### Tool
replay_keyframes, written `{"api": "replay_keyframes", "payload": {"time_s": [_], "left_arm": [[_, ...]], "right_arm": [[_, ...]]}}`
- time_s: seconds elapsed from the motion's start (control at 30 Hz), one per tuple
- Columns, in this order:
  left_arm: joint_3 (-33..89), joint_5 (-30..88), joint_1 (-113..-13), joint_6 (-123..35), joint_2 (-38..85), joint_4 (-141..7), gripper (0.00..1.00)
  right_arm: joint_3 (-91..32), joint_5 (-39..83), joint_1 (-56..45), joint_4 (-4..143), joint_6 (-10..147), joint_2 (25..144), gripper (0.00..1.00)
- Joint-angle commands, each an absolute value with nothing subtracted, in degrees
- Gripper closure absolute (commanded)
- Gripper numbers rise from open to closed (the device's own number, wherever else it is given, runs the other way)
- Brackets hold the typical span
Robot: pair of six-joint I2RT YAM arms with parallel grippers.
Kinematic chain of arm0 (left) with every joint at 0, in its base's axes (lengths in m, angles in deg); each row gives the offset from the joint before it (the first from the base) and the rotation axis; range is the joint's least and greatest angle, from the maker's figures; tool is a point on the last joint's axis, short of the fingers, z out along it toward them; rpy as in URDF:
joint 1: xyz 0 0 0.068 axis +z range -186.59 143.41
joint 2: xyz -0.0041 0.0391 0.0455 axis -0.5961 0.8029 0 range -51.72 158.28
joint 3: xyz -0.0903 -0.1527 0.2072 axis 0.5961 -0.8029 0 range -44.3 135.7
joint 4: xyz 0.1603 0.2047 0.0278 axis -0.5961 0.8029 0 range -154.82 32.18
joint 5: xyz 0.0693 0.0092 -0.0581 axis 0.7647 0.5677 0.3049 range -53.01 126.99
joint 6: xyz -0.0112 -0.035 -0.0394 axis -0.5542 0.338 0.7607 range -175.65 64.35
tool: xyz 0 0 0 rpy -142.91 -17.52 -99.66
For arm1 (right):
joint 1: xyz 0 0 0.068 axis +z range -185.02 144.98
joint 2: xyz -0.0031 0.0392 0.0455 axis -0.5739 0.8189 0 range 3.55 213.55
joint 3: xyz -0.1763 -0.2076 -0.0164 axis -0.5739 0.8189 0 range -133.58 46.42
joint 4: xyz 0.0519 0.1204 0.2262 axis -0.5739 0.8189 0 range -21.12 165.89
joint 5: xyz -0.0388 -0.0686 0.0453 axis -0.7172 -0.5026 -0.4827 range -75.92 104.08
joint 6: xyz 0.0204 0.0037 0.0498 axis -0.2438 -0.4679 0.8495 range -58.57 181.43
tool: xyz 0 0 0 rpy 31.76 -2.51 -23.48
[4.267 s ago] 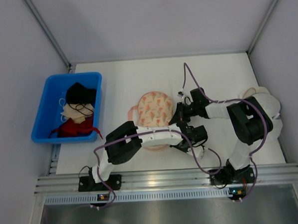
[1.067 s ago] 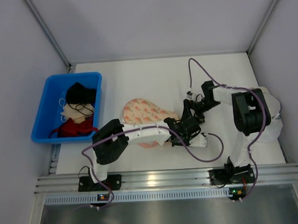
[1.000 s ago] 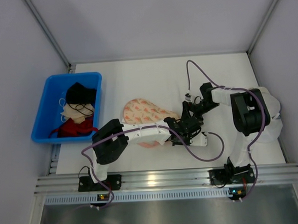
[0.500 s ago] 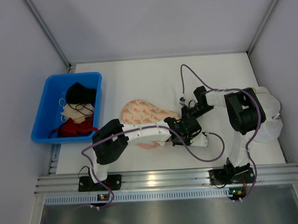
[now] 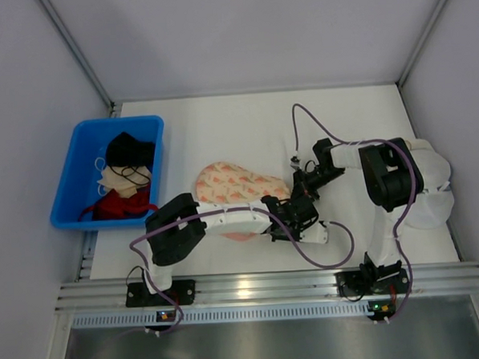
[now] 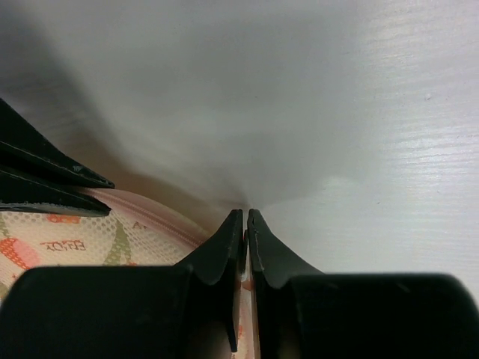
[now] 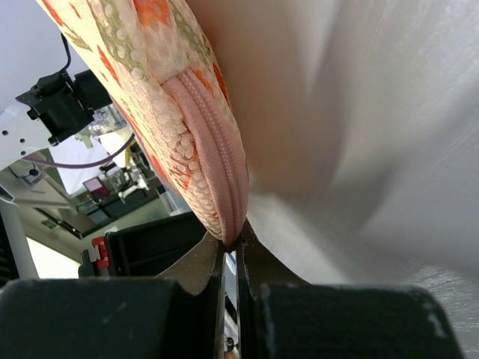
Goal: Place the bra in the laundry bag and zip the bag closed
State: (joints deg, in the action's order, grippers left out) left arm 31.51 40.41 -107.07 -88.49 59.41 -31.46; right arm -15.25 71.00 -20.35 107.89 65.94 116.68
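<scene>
The laundry bag (image 5: 232, 182) lies folded over on the worktop (image 5: 220, 124); bra unseen, presumably inside. Right tool (image 7: 232, 243) is clamped on the zip (image 7: 218, 142) end, left tool (image 6: 245, 218) on the rim. Zipping looks part-done.

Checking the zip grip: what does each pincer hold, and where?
Right pincer: the laundry bag, by the end of its pink zip rim. Left pincer: shut at the bag's edge; hold unclear.

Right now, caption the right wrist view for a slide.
Right gripper pinches the end of the bag's closed pink zip.
</scene>
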Motion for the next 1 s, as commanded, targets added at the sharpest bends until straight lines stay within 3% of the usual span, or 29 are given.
{"api": "replay_keyframes", "payload": {"time_s": [0.0, 0.07, 0.13, 0.2, 0.23, 0.4, 0.47, 0.67, 0.8, 0.97], "left_arm": [[33.2, 38.8, -107.7, -86.2, 55.9, -31.3, 0.86], [33.9, 38.8, -107.7, -85.8, 54.6, -31.3, 0.71], [33.8, 37.4, -107.6, -85.2, 51.0, -31.3, 0.48], [31.9, 37.3, -107.6, -85.1, 45.2, -31.4, 0.39], [30.9, 37.3, -107.4, -85.1, 42.9, -31.6, 0.27], [14.6, 45.8, -106.6, -88.1, 22.8, -40.3, 0.06], [9.1, 48.9, -106.3, -89.1, 16.7, -45.6, 0.02], [-11.3, 55.0, -106.1, -81.8, -2.0, -62.5, 0.02], [-15.3, 46.2, -106.1, -86.7, -1.6, -64.3, 0.02], [-21.0, 48.5, -106.1, -93.4, 4.9, -79.4, 0.05]], "right_arm": [[-17.2, 71.1, -21.3, 106.5, 65.1, 116.1, 1.00], [-16.9, 71.1, -21.3, 106.3, 65.2, 115.9, 1.00], [-16.4, 70.9, -21.3, 106.2, 65.1, 115.7, 1.00], [-16.4, 71.0, -21.4, 106.3, 65.0, 115.7, 1.00], [-16.4, 71.1, -21.4, 106.4, 65.1, 115.7, 1.00], [-16.6, 73.0, -21.5, 106.6, 65.9, 116.0, 1.00], [-16.2, 73.7, -21.4, 106.4, 66.3, 115.9, 1.00], [-13.9, 74.3, -21.4, 105.0, 68.4, 114.3, 1.00], [-13.4, 75.0, -21.3, 104.7, 69.3, 114.2, 1.00], [-13.0, 76.3, -21.3, 104.6, 69.8, 114.6, 1.00]]}}
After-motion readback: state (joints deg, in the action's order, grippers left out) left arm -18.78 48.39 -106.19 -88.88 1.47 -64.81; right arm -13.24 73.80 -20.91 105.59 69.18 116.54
